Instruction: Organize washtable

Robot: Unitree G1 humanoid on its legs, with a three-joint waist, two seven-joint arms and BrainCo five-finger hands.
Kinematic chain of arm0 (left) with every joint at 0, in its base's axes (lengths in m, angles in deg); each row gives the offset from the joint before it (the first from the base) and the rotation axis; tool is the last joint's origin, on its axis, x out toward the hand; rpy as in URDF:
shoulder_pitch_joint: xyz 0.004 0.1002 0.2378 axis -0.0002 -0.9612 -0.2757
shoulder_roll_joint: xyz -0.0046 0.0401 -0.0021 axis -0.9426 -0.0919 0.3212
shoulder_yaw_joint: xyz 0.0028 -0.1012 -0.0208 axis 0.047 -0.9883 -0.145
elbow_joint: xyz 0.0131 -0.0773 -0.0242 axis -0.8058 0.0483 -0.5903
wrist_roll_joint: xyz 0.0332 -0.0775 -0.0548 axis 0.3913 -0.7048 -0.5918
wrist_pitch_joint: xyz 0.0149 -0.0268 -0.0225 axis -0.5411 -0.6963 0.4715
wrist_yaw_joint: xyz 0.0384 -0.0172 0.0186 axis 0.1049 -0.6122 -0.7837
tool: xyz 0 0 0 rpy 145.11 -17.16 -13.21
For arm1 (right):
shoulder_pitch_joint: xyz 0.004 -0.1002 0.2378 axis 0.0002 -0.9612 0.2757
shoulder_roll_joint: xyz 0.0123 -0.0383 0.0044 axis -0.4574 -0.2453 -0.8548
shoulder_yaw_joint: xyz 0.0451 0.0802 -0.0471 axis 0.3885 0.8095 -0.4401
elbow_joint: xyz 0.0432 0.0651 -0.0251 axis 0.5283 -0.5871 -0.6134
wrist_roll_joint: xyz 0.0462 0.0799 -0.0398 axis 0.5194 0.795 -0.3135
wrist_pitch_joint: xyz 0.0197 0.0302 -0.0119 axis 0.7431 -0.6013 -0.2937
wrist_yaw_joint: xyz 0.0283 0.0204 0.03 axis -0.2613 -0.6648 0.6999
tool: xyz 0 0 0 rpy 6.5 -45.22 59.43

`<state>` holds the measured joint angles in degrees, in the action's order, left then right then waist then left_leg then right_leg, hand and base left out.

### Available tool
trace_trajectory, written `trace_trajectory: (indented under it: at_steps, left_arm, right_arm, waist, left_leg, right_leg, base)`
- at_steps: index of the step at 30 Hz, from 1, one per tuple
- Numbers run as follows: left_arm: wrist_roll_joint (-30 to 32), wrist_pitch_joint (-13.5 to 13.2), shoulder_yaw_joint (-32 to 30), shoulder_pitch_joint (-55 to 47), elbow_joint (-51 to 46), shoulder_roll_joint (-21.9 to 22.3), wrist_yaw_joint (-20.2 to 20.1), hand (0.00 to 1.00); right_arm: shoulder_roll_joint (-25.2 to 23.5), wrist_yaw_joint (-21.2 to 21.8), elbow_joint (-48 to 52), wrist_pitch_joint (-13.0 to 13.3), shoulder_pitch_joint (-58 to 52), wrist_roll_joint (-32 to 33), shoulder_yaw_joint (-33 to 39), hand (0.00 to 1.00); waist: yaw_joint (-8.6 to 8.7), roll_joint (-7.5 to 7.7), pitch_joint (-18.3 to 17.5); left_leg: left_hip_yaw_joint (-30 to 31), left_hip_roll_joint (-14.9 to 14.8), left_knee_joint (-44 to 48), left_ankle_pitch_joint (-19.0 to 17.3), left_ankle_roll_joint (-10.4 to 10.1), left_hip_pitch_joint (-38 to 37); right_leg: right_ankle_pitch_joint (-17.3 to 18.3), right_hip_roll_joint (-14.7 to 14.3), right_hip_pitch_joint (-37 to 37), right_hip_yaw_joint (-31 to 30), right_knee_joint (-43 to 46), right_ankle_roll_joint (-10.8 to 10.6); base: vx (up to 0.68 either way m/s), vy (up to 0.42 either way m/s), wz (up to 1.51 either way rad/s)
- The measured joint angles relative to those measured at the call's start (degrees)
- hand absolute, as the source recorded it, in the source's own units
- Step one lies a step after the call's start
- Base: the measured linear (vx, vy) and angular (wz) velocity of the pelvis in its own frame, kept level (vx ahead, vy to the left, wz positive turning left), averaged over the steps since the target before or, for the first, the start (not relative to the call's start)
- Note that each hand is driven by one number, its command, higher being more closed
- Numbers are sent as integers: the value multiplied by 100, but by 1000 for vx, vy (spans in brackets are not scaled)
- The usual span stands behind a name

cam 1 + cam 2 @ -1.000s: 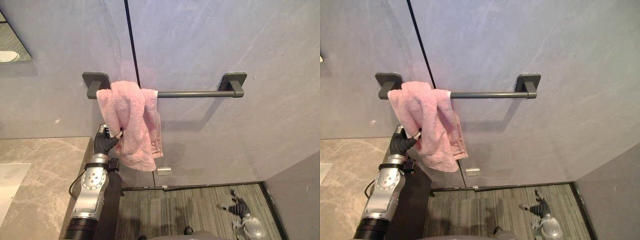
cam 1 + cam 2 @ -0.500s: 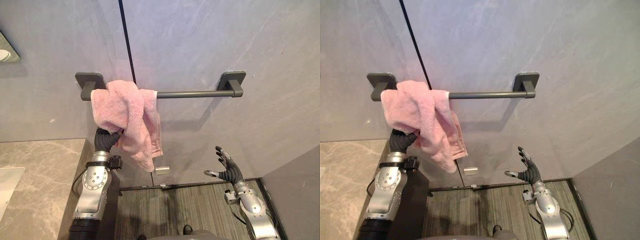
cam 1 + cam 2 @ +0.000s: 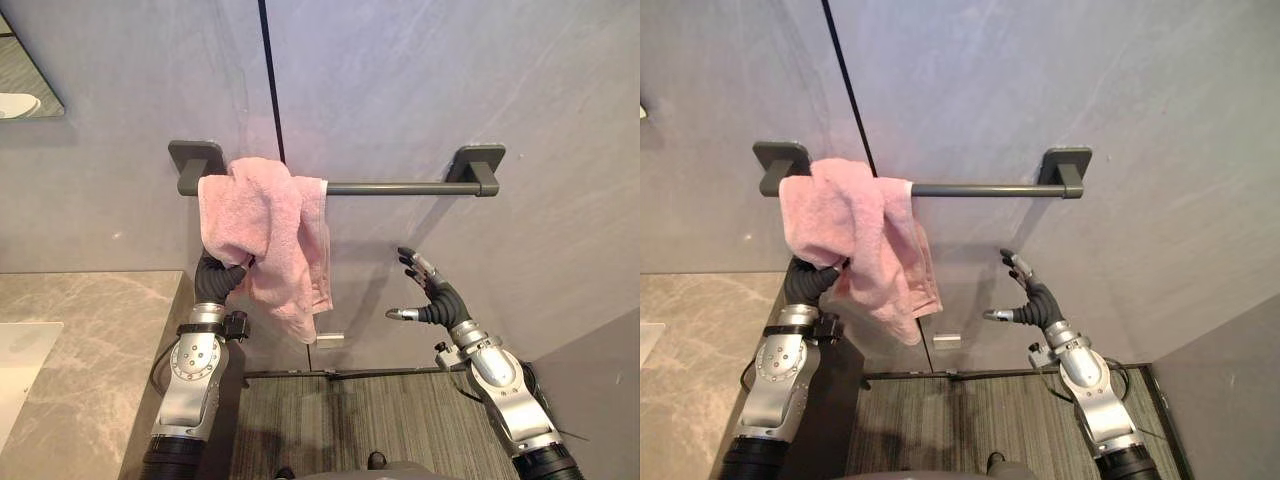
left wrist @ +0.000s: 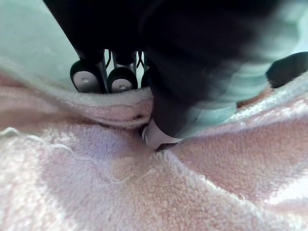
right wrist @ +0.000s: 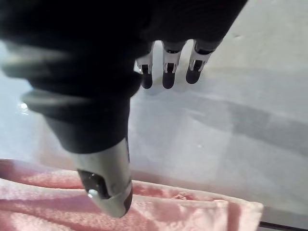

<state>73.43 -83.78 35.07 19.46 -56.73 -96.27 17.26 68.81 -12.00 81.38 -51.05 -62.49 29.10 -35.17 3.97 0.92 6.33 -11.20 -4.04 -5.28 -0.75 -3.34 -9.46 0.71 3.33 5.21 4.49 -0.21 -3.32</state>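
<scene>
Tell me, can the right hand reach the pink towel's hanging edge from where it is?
Probably yes: the right hand is open and raised beside the pink towel, apart from it, with nothing between them.

Grey stone-look wall [image 3: 420, 90] panels meet at a dark vertical seam [image 3: 272, 90], with a mirror [image 3: 25, 75] corner at upper left. A veined beige countertop [image 3: 100, 330] holds a white basin [image 3: 18, 355]; the floor [image 3: 380, 420] is grey and striped.
</scene>
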Motion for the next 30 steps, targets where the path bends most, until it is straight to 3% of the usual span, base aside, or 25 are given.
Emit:
trace_trajectory:
  at_steps: [13,20,26,30]
  left_arm:
    - [-14,0,122,0,41,82,-5,100]
    - [-138,-8,184,4,336,188,-5,100]
    - [-142,-8,419,9,437,188,-6,100]
    - [-142,-10,421,12,519,184,-2,100]
  right_arm:
    - [-6,-219,-29,0,646,283,-279,0]
    - [-119,-217,-333,0,1200,402,-653,0]
    - [-196,-201,-440,-1,1418,402,-955,0]
    - [-291,-193,-579,-13,1620,404,-1170,0]
  waist:
    - [-23,-19,-9]
    - [-29,-126,-83]
    - [-172,-120,-86]
    - [-181,-105,-95]
  left_leg:
    - [205,28,-5,88,23,78]
    - [326,20,-10,151,11,127]
    - [342,-22,-10,165,-7,185]
    - [342,-25,-9,166,-8,188]
  right_leg:
    - [1,41,22,184,0,1]
    - [1,40,39,286,-10,5]
    - [1,-5,40,296,-16,19]
    - [-1,-9,42,294,-19,21]
  base:
    - [-31,-18,8]
    - [-40,-22,9]
    - [-25,-16,1]
    - [0,0,0]
